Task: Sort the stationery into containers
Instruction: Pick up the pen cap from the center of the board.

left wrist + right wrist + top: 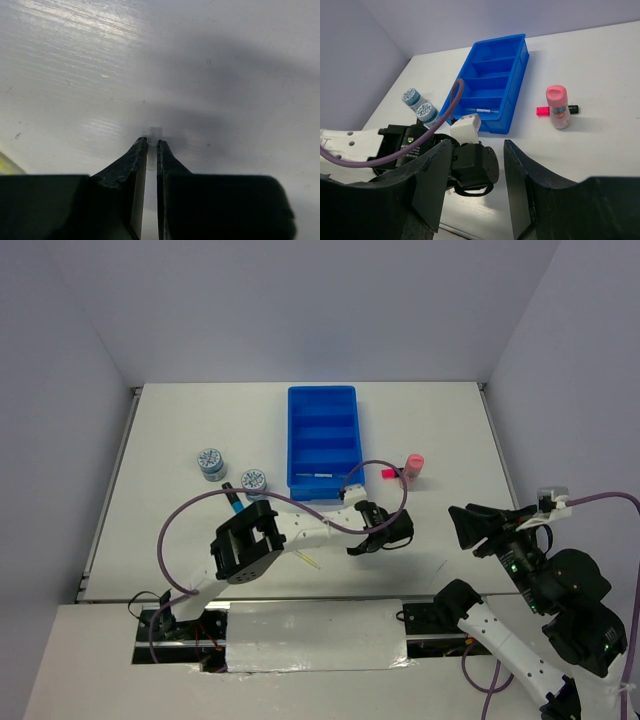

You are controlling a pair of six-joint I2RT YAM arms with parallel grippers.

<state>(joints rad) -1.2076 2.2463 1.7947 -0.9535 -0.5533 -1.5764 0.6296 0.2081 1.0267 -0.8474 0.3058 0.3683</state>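
The left end effector (152, 143) is closed to a narrow slot on a thin pale translucent stick (155, 132), whose tip pokes just past the fingertips. The stick's long axis runs along the slot, down at the white bench (75, 75). Seen from above, the bright blue rectangular plastic tray (296, 430) lies just beyond this end effector and slightly left, and its nearest compartment holds a similar thin stick (320, 476). The left arm reaches forward and rightward, forearm low, wrist tipped down. The right end effector (476, 147) hangs half open and empty, farther from the tray.
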